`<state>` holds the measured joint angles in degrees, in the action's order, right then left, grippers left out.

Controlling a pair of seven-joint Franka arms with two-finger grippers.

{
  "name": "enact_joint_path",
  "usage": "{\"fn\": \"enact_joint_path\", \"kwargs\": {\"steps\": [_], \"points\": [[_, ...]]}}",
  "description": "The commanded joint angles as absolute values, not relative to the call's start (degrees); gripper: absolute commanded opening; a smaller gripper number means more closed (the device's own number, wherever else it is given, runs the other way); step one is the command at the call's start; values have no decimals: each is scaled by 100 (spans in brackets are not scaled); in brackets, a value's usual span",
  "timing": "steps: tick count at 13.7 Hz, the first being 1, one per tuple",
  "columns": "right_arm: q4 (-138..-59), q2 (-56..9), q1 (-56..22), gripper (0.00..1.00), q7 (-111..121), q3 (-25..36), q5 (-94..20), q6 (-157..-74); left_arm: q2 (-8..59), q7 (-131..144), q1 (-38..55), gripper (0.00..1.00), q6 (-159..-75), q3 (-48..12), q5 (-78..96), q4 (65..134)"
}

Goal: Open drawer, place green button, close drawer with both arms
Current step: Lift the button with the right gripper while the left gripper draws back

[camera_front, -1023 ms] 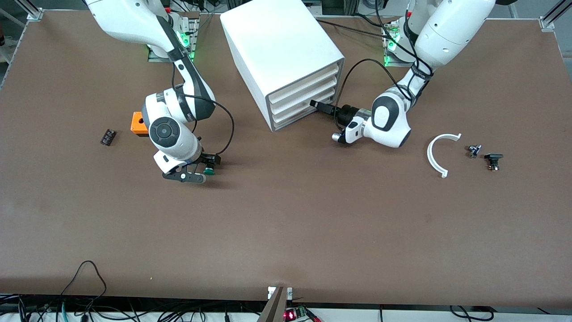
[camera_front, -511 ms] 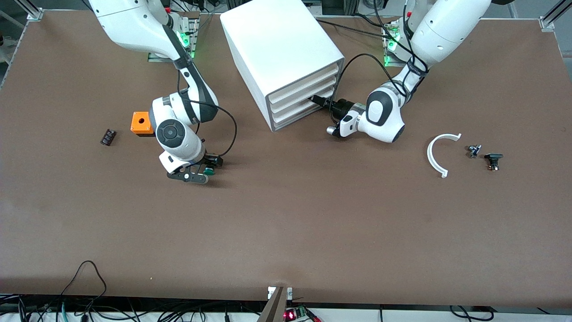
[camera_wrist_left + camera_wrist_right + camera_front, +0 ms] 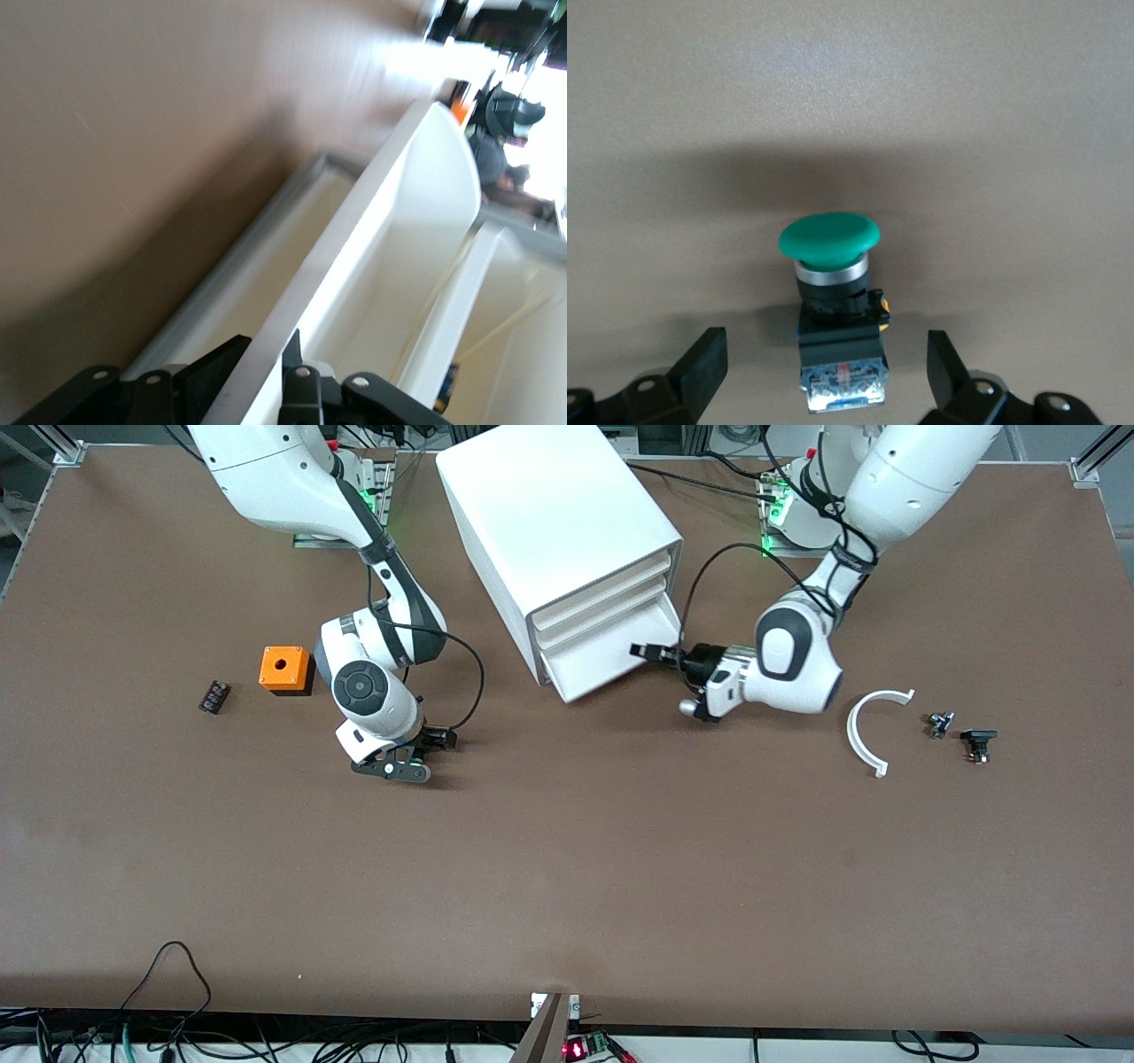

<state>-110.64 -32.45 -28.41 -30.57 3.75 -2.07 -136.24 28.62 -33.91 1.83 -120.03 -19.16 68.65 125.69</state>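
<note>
The bottom drawer (image 3: pixel 611 657) of the white cabinet (image 3: pixel 558 522) stands partly pulled out. My left gripper (image 3: pixel 651 653) is shut on the drawer's front wall, one finger inside and one outside, as the left wrist view (image 3: pixel 264 345) shows; the drawer wall (image 3: pixel 390 221) runs away from it. The green-capped button (image 3: pixel 830 239) lies on the table between the fingers of my right gripper (image 3: pixel 826 359), which is open and not touching it. In the front view my right gripper (image 3: pixel 416 755) is low over the table and hides the button.
An orange cube with a hole (image 3: pixel 284 669) and a small black part (image 3: pixel 213 696) lie toward the right arm's end. A white curved piece (image 3: pixel 873 731) and two small dark parts (image 3: pixel 939 724) (image 3: pixel 977 742) lie toward the left arm's end.
My left gripper has pulled the bottom drawer out of the cabinet toward the front camera. My right gripper has slid toward the button, so that its fingers now stand on either side of it.
</note>
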Motion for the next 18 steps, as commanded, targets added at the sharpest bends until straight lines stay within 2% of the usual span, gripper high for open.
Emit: {"fn": "enact_joint_path", "kwargs": {"steps": [1,3,4,5,6,8,10,15,18], "points": [[-11206,-3155,-2795,92,-3094,325,-264,-13693,2839,-3331,44,0,-12480,-1680,6935,12341],[-11197,-3155,-2795,72,-3059,325,-264,-13685,2848,-3340,35,0,-12489,-1539,6926,12208],[-11197,-3164,-2795,63,-3024,325,-246,-13685,2839,-3322,18,35,-12489,-1538,6926,12208],[-11189,-3164,-2795,57,-3015,325,-211,-13685,2804,-3374,-35,99,-12550,-1538,6943,12217],[-11171,-3173,-2795,55,-3015,325,-211,-13693,2708,-3375,-96,100,-12690,-1538,6943,12208],[-11136,-3173,-2786,40,-2980,325,-193,-13693,2497,-3349,-193,100,-12875,-1538,6943,12208],[-11075,-3182,-2786,29,-2761,316,-158,-13685,2286,-3314,-446,100,-13461,-1538,6969,12208],[-10654,-3085,-2760,25,-2549,316,-158,-13449,1934,-3305,-817,100,-13623,-1547,6996,12278],[-9532,-3085,-2664,22,-1971,325,-167,-12256,1522,-3340,-878,100,-13623,-1529,6682,12208]]}}
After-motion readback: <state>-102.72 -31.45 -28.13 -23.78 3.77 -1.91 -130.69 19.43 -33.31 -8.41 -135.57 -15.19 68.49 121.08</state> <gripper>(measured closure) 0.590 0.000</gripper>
